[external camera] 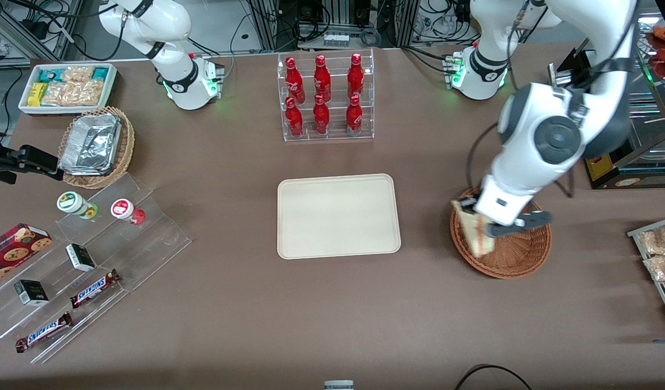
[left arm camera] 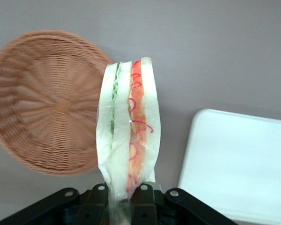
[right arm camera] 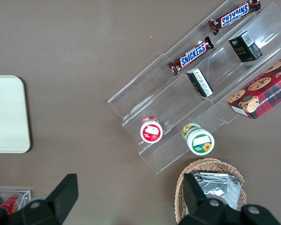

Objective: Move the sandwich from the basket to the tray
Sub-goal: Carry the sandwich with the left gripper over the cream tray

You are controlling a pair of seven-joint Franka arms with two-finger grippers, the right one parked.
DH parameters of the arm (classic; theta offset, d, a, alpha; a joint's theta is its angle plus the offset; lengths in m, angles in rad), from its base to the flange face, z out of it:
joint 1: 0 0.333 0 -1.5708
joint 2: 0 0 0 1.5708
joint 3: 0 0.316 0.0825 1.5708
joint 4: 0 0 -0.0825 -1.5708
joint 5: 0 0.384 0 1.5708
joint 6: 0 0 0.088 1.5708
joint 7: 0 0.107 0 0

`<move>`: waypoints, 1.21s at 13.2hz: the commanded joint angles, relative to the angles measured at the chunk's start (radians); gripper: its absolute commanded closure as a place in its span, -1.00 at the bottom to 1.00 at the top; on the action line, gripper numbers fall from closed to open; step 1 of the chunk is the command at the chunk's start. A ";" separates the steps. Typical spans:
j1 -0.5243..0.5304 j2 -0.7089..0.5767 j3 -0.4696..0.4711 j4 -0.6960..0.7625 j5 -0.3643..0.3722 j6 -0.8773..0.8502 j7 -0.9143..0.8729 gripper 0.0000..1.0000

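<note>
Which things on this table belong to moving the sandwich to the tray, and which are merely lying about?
Belonging to the job:
- triangular white-bread sandwich, clamped in the gripper above the basket's edge
- round reddish-brown wicker basket
- flat cream rectangular tray, bare

Lying about:
- red bottles in a clear rack
- tan wicker basket of foil containers
- Snickers bars
- white bin of snack packets
</note>
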 commanded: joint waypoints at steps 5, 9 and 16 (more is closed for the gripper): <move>-0.266 0.266 0.011 0.225 -0.024 -0.009 -0.115 1.00; -0.383 0.406 0.013 0.285 -0.016 0.136 -0.231 1.00; -0.460 0.491 0.014 0.271 -0.007 0.250 -0.278 1.00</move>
